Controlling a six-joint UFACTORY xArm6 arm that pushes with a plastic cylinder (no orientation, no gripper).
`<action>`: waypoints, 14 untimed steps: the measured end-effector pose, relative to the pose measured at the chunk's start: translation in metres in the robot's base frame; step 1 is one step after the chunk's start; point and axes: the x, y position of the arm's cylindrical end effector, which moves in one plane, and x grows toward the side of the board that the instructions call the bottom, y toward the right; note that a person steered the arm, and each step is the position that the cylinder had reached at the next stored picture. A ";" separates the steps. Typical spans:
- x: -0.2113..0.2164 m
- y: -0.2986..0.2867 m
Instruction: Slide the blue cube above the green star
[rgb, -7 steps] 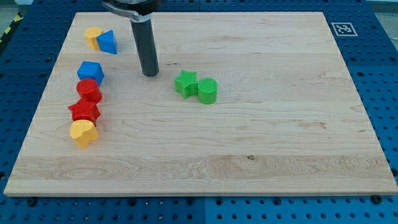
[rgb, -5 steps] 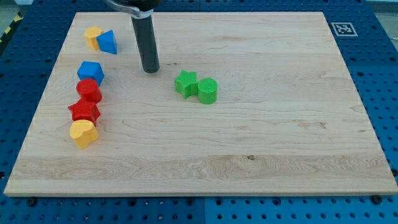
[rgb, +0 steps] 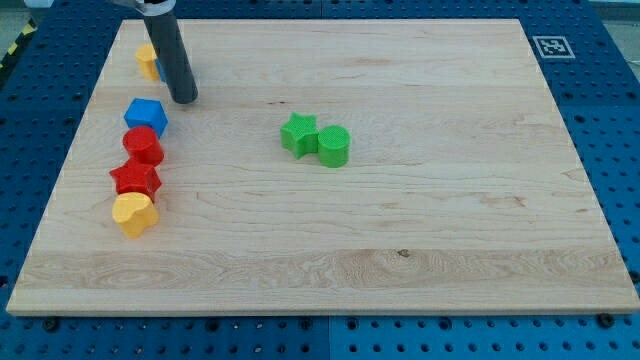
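Left column on the desk (rgb: 420, 230): yellow block (rgb: 147, 60) at upper left, then blue cube (rgb: 146, 115), red cylinder (rgb: 143, 145), red star (rgb: 135, 179), yellow heart (rgb: 133, 213) downward. My tip (rgb: 184, 100) rests just upper right of the blue cube, apparently apart; as a plain rod, this tool has nothing to open or close. Judged: positioning to get behind the cube. Centre: green star (rgb: 298, 133) touching green cylinder (rgb: 334, 146), well apart from the cube. Since earlier, the rod moved left, now hiding the blue wedge.

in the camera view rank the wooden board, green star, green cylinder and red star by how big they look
1. wooden board, by far the largest.
2. red star.
3. green star and green cylinder: too alike to rank; the red star's lead is also slight.
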 end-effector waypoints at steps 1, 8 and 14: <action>0.000 0.000; 0.038 -0.090; 0.039 -0.015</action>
